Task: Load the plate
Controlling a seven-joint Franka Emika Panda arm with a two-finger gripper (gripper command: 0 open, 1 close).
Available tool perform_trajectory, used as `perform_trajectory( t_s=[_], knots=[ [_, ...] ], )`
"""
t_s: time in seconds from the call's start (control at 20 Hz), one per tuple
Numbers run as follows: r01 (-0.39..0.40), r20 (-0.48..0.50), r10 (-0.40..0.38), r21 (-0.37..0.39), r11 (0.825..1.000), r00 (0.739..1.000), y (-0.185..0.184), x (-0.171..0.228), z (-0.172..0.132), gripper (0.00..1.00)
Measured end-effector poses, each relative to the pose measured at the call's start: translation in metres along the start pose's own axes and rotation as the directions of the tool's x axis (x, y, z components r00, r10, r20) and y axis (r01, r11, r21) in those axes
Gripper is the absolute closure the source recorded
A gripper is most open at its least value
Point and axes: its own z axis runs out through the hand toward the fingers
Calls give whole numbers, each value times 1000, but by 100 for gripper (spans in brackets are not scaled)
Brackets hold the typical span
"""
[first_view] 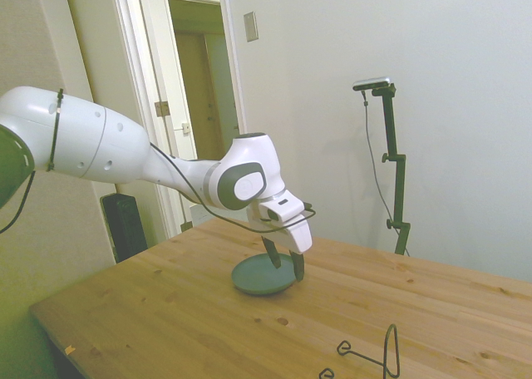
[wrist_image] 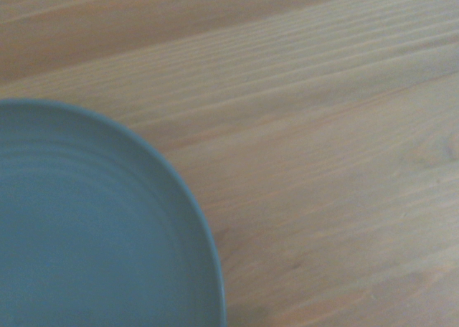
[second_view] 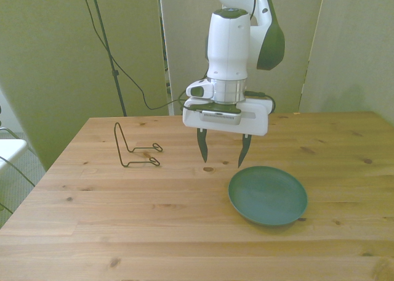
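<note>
Two things lie on the table [second_view: 92, 232] that matter: the plate [second_view: 268, 195] and the wire rack [second_view: 135, 146]. Nearest the front camera is bare wood, then the plate, lying flat and empty toward the front view's right. The wrist view shows part of its rim and ridged inner surface [wrist_image: 86, 226] against the wood grain, with nothing on it.

Just behind the plate hangs the gripper [second_view: 223, 150], pointing down, its two dark fingers [second_view: 202, 146] spread apart with nothing between them. In the front view the fingertips sit above the table just past the plate's far edge, off toward the front view's left; in the side view one fingertip overlaps the plate's rim [first_view: 264, 276], but it is above the plate, not touching it.

Farther back and toward the front view's left stands the rack, upright on its two loop feet, well apart from the plate and holding nothing.

Judged from this, the task is at its start: the plate has not been picked up and the rack is unfilled. What is left is likely closing on the rim, lifting, carrying across, and setting the plate into the rack.
</note>
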Motion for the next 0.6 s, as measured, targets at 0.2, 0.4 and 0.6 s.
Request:
perform_trajectory(
  t_s=[0.2,0.4,0.6],
  knots=[
    [53,100,-51,-24,998,994,7,-10,-17,0],
    [10,131,-9,-8,1000,991,6,-9,-13,0],
    [-22,164,23,-7,1000,986,-3,2,-2,0]
  ],
)
